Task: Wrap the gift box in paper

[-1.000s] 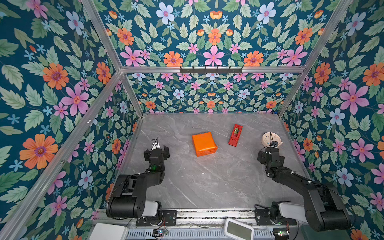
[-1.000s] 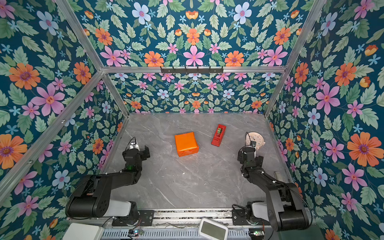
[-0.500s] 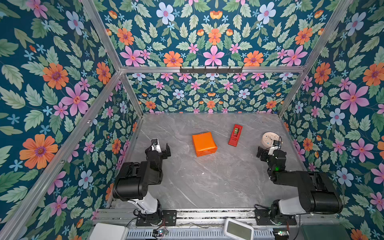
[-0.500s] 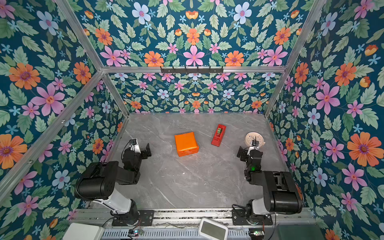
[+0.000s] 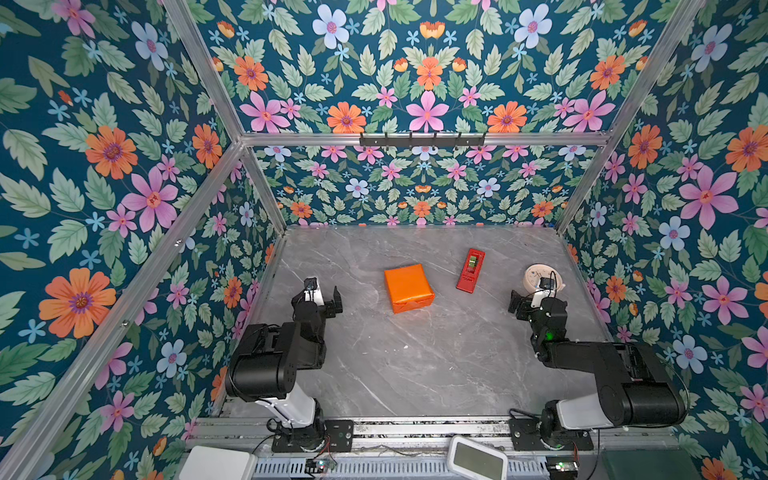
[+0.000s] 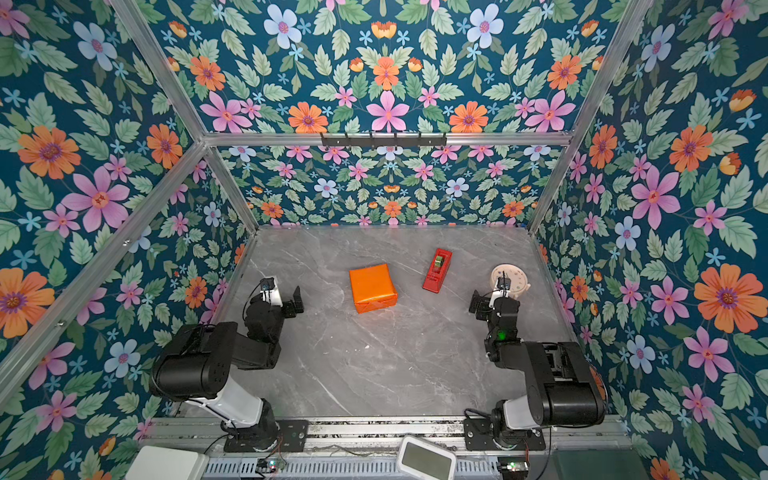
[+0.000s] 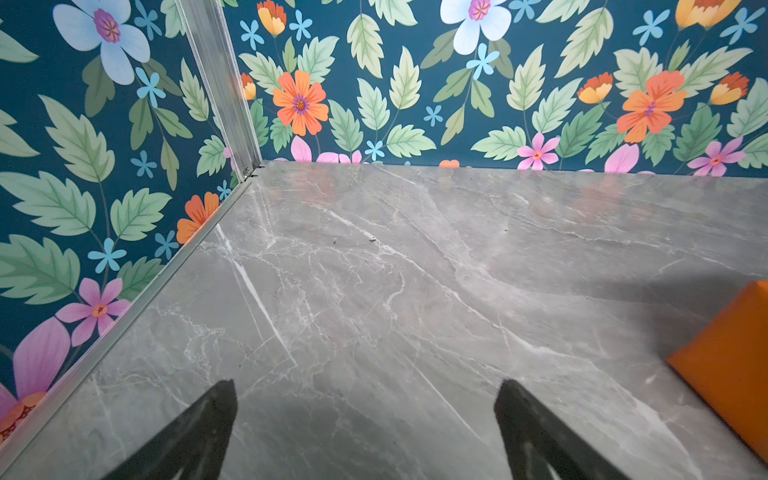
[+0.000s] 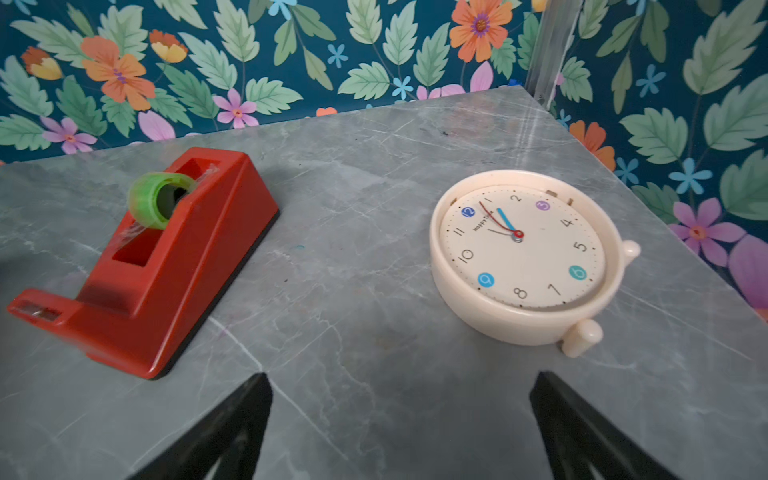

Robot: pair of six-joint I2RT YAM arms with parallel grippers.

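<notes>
Left end effector (image 5: 323, 291) and right end effector (image 5: 530, 297) gape empty — bare table (image 5: 415, 357) rings the wrapped gift box (image 5: 408, 287).

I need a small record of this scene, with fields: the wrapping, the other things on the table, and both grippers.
paper: orange face out, folded closed around the gift box, which is fully hidden; mid-table
tape dispenser: red, green roll, right of the gift box, apart from it
clock: cream, face up, near the right wall
left gripper: open, empty, touching nothing
right gripper: open, empty, facing dispenser and clock
task state: wrapping looks complete
</notes>
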